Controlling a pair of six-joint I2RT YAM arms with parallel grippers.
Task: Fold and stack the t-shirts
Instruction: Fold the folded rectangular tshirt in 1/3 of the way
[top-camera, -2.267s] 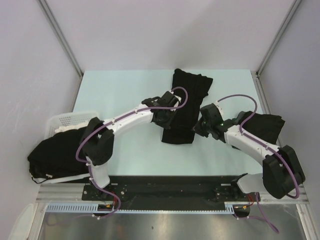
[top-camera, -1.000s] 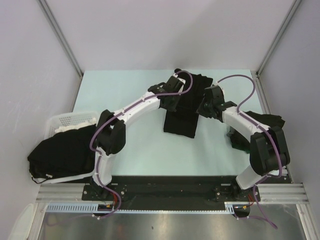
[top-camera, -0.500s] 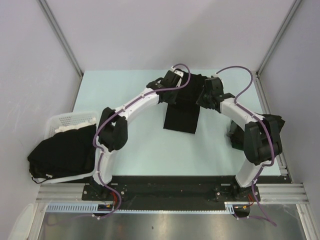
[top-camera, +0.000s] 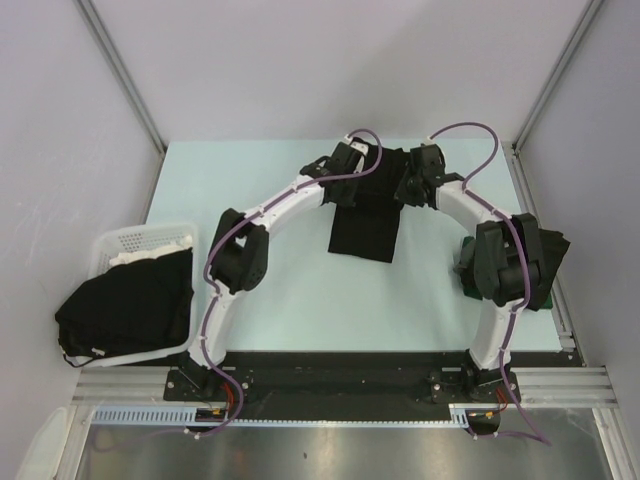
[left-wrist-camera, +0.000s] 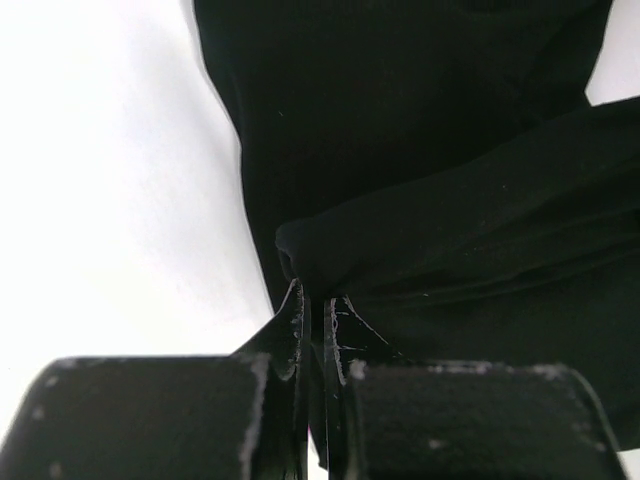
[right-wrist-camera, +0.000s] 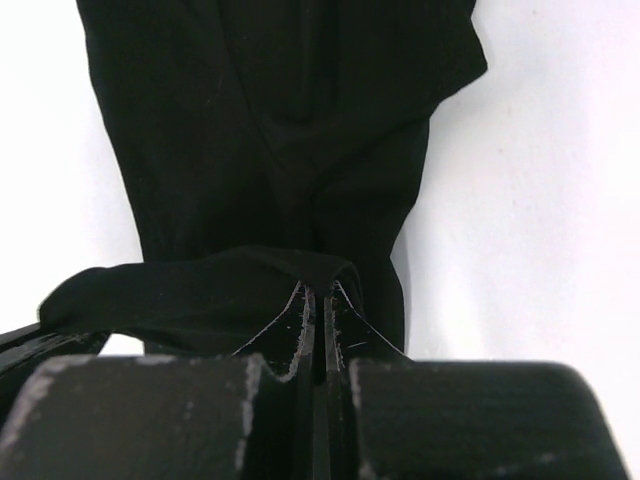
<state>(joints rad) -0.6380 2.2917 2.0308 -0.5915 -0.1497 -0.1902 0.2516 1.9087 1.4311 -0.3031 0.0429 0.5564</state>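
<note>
Clenched on cloth, both: left end effector (left-wrist-camera: 312, 300) and right end effector (right-wrist-camera: 318, 290) pinching a raised fold of the black t-shirt (top-camera: 365, 232), spread mid-surface (top-camera: 250, 200) toward the far edge. Since a second ago, carried farther back; shirt's near end drawn shorter.

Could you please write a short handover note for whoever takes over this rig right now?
Left gripper: shut on a fold of the black t-shirt at mid-table.
Right gripper: shut on the same shirt's other side.
That shirt lies as a narrow strip; both grippers hold its edge over its far part.
More black shirts are heaped in the white basket at the left. A black cloth by the right arm is mostly hidden.
Done: shirt narrowed, apparently.
Left: finish this fold, stack it, then the basket's shirts.
</note>
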